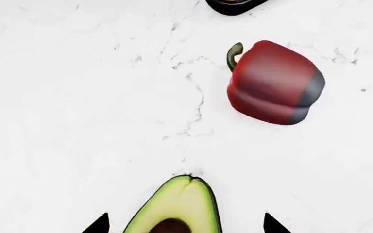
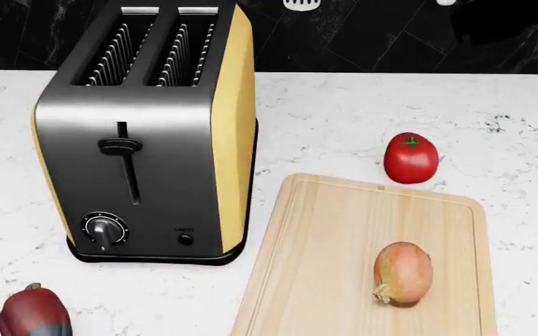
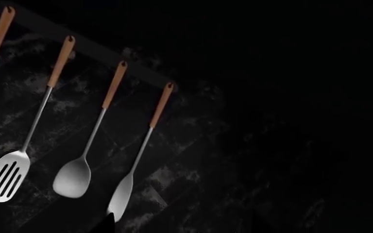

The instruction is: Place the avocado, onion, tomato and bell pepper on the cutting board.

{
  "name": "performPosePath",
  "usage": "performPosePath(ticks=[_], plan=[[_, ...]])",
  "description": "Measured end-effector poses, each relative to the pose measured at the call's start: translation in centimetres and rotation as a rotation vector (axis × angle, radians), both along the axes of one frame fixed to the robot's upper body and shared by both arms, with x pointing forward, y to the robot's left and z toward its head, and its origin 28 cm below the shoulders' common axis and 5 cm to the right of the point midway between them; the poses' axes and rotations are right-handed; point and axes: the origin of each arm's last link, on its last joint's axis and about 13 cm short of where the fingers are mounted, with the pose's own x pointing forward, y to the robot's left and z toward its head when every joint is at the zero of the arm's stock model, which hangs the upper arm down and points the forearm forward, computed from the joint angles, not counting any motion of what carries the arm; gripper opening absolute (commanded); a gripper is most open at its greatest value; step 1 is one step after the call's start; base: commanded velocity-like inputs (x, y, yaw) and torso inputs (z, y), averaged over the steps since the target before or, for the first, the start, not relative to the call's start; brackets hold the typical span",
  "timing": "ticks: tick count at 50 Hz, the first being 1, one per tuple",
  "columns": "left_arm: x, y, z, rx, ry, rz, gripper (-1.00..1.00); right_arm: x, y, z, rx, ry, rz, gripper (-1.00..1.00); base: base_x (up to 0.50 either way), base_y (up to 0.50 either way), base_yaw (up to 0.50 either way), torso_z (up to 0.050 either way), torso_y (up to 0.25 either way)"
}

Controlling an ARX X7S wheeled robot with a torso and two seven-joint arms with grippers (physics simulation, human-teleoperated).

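- You had the onion [image 2: 403,273] on the board [image 2: 344,238].
- Tomato [image 2: 410,157], pepper [image 1: 274,82] and avocado [image 1: 180,206] sat on the counter.
- Your left gripper [image 1: 185,225] was spread around the avocado, not pinching.
- Right fingers: can't tell.

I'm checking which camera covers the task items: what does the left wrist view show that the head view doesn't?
Only the left wrist view shows the avocado, between the left gripper's open fingertips. Only the head view shows the tomato and onion on the cutting board. Both show the bell pepper and white counter.
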Motion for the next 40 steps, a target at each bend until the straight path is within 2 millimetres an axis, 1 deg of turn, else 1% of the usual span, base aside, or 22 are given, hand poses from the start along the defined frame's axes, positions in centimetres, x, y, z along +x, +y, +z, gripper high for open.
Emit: performPosePath(ticks=[8, 20, 21, 33, 40], plan=[[1.0, 0.2, -1.4, -0.018, 0.018, 0.011, 1.0, -0.1, -0.1, -0.1, -0.001, 0.003, -0.006, 1.0, 0.0, 0.0, 0.0, 0.0, 0.0], [1.2, 0.8, -2.8, -0.024, 0.02, 0.035, 1.0, -0.4, -0.2, 0.0, -0.004, 0.001, -0.011, 1.0, 0.0, 0.0, 0.0, 0.0, 0.0], [1.2, 0.9, -2.8, -0.024, 0.02, 0.038, -1.0, -0.4, -0.2, 0.1, -0.004, 0.001, -0.011, 1.0, 0.0, 0.0, 0.0, 0.0, 0.0], [1.0, 1.0, -2.7, -0.011, 0.012, 0.026, -1.0, -0.6, -0.2, 0.2, -0.004, -0.003, -0.011, 1.0, 0.0, 0.0, 0.0, 0.0, 0.0], [1.5, 0.1, -1.3, -0.02, -0.014, -0.038, -1.0, -0.7, -0.2, 0.3, -0.002, -0.005, -0.012, 1.0, 0.0, 0.0, 0.0, 0.0, 0.0]])
